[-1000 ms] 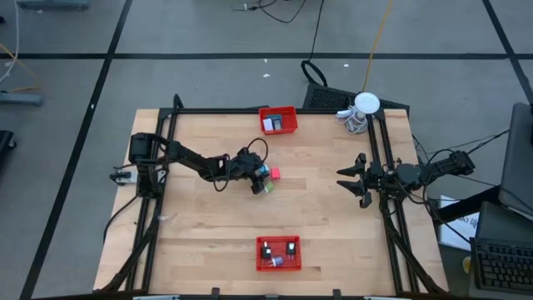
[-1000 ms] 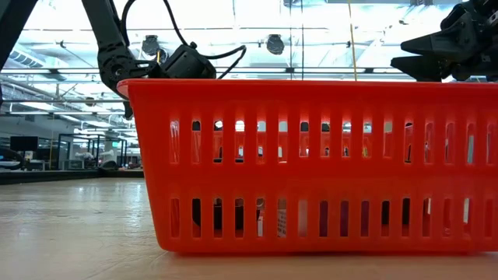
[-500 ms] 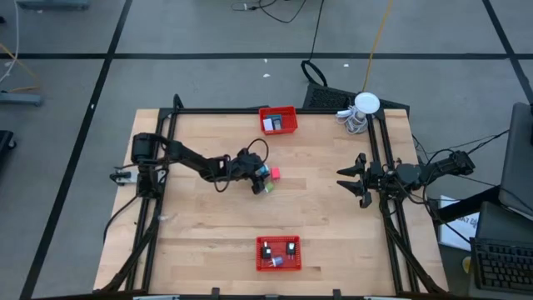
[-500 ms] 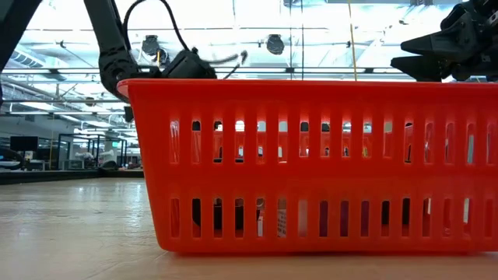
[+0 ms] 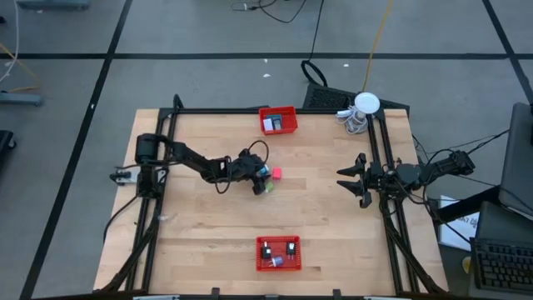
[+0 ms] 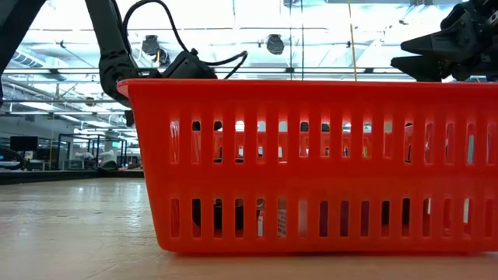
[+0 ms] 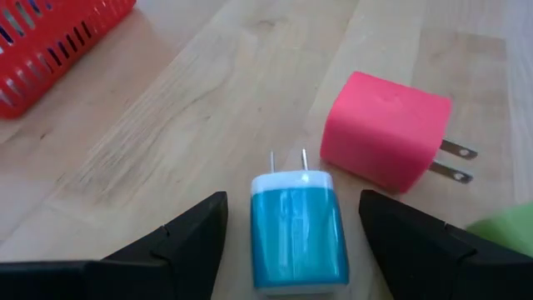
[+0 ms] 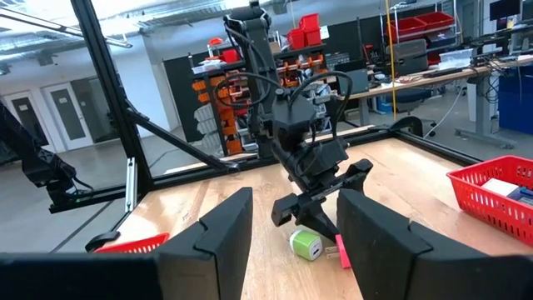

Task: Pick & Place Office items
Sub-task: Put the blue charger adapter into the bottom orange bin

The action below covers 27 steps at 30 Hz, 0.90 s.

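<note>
High view: left gripper [image 5: 260, 177] sits low over mid-table [image 5: 208, 225], amid a small cluster of chargers; only pink [image 5: 276, 173] and bits of green [image 5: 268, 188] and teal show past it. Left wrist view gives what the high view mostly hides: a teal charger [image 7: 299, 225] w/ white cap lies flat on the wood between the two dark fingers [image 7: 179, 242], prongs pointing away from the wrist. Jaws wide open, one finger on each side of the teal charger, neither touching it, nothing held. Pink charger [image 7: 385, 131] lies just beyond it, close but apart, prongs out to the side; green charger [image 7: 504, 233] only clips the frame edge.

Right wrist view adds the side-on look: left arm bent down over the table, green charger [image 8: 306, 244] & a pink sliver beside its tip.

Low view is mostly blocked by the near red basket [image 6: 311, 163]; no chargers seen on the table there, only dark shapes through the slots.

Right gripper [image 5: 350, 179] waits at the table's right edge, off the surface, jaws part open, empty. Far red basket [image 5: 278, 120] sits at the table's back edge, near red basket [image 5: 277, 253] at the front, both w/ small items inside.
</note>
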### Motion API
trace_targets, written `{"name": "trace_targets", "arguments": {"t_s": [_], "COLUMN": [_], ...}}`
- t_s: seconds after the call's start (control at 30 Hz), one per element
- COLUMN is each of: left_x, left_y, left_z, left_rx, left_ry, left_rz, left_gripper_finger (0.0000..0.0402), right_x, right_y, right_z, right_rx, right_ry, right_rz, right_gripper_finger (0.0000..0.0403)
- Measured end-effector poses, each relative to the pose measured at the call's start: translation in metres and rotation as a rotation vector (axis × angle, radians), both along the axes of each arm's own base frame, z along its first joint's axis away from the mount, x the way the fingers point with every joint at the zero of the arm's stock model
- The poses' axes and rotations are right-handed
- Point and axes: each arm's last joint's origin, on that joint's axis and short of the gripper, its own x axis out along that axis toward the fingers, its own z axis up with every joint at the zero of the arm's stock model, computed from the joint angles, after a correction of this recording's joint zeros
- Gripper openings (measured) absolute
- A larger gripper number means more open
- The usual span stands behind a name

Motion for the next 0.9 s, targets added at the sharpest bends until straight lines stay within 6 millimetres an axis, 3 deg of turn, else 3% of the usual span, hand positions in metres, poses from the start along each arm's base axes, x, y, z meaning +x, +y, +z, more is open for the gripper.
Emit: {"name": "trace_targets", "arguments": {"t_s": [0.4, 0.9], "left_x": [-0.004, -0.006], "left_y": [0.000, 0.000], "left_z": [0.018, 0.016], "left_rx": [-0.005, -0.017], "left_ry": [-0.004, 0.023], "left_rz": [0.023, 0.024], "left_gripper_finger": [0.0273, 0.0273], "right_x": [0.000, 0.000], "right_y": [0.000, 0.000], "right_z": [0.000, 0.000], "right_rx": [0.000, 0.000], "right_ry": [0.000, 0.000], "right_rz": [0.000, 0.000], "right_gripper_finger": [0.0165, 0.0165]}}
